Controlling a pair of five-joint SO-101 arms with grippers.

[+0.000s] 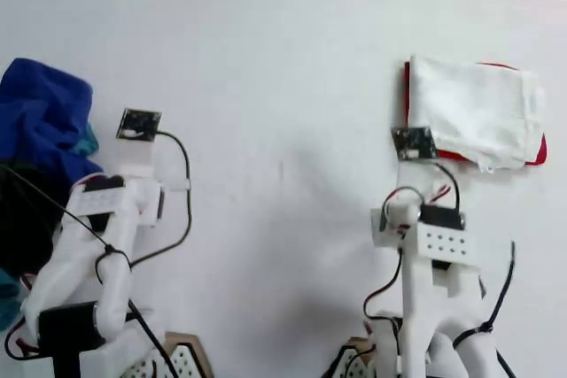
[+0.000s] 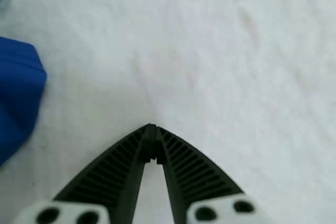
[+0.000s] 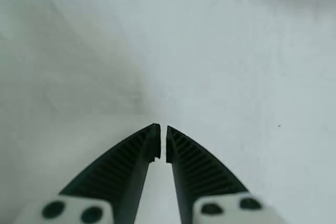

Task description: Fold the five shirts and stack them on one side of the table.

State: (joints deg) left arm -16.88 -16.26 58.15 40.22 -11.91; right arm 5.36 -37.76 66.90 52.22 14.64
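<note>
Left gripper (image 2: 151,136): jaws shut tip to tip, holding nothing, over bare table (image 2: 226,51). Blue shirt (image 2: 18,103) lies off to one side of the jaws, apart from them. Right gripper (image 3: 158,135): jaws nearly closed with a hairline gap, also empty. A folded white shirt (image 1: 474,112) sits on a red shirt (image 1: 537,153), just beside the right jaws. Blue, black shirt (image 1: 25,219) and teal shirt (image 1: 87,141) are bunched unfolded beside the left arm. Looks like two done, three left.
</note>
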